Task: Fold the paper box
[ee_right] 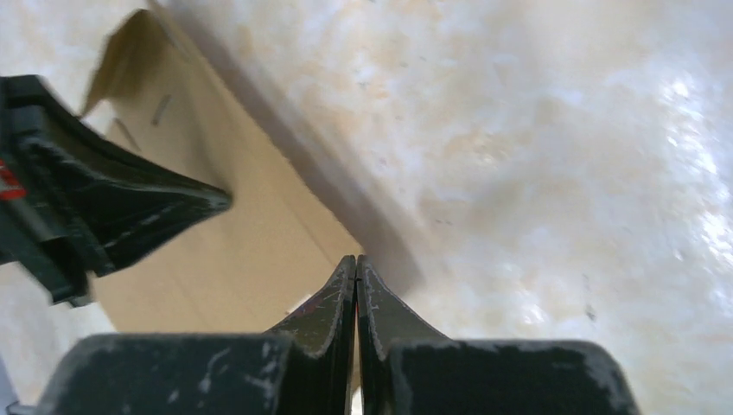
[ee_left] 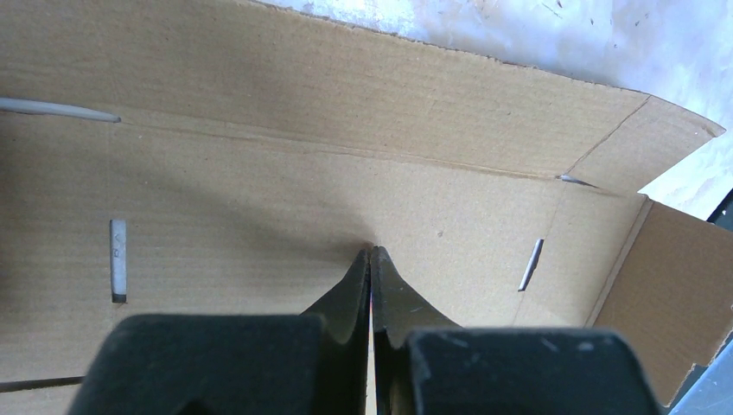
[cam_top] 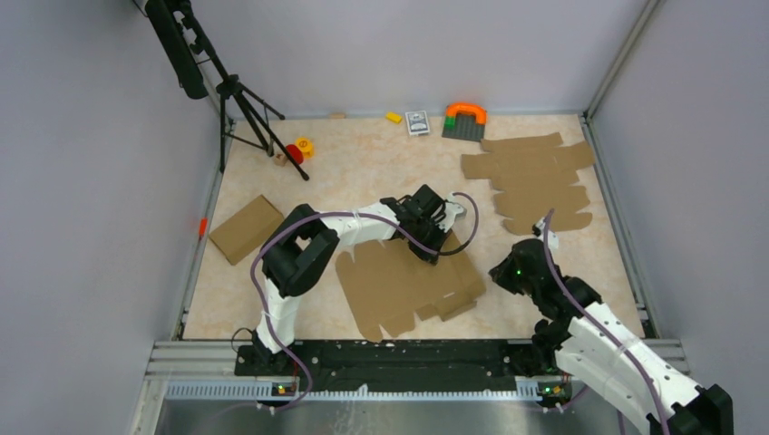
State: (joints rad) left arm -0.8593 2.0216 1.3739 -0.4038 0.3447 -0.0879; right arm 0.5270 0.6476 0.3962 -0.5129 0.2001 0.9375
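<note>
Nearest me, the paper box [cam_top: 399, 290] lies unfolded at the desk's [cam_top: 363, 172] near middle. My left tool [ee_left: 371, 252], clenched on nothing, rests its tips on a panel. My right tool [ee_right: 355, 259], likewise clenched, sits at the sheet's right edge, with bare desk beside it. Farther off lies the cardboard pile [cam_top: 535, 177]. The far card pack's [cam_top: 417, 122] print is too small to read.
</note>
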